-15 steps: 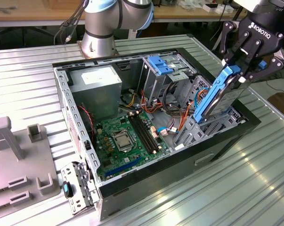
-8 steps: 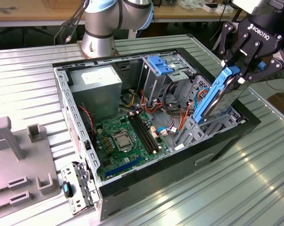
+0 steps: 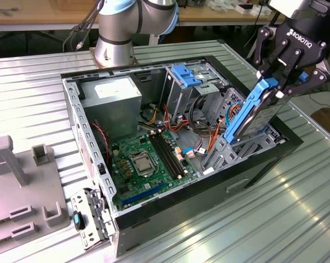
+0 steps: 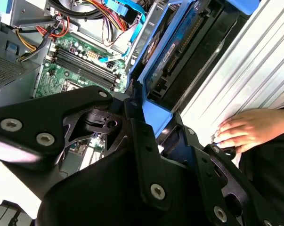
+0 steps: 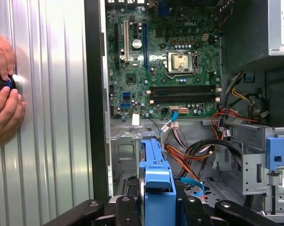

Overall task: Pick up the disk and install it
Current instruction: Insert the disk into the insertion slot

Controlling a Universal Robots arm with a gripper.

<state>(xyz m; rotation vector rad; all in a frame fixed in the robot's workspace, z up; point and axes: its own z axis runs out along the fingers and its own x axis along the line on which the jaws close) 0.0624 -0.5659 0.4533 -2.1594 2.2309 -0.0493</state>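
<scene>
The gripper's (image 3: 278, 82) fingers (image 3: 288, 57) are clenched on the upper end of the disk (image 3: 253, 112), whose long axis tilts steeply downward from them, its lower end at the drive bay (image 3: 238, 147) on the exterior view's right of the open computer case (image 3: 208, 194).

The disk (image 3: 253, 109) is a flat rectangular drive with a dark grey body framed by a bright blue plastic carrier. It stands on edge and tilted, its upper end leaning toward the exterior view's right. The pincer (image 3: 275, 83) clamps that upper end. Its lower end sits low among the drive bays at the open computer case's (image 3: 263, 159) corner. In both wrist views the blue carrier edge (image 5: 156, 175) juts out between the black fingers (image 4: 132, 117).
</scene>
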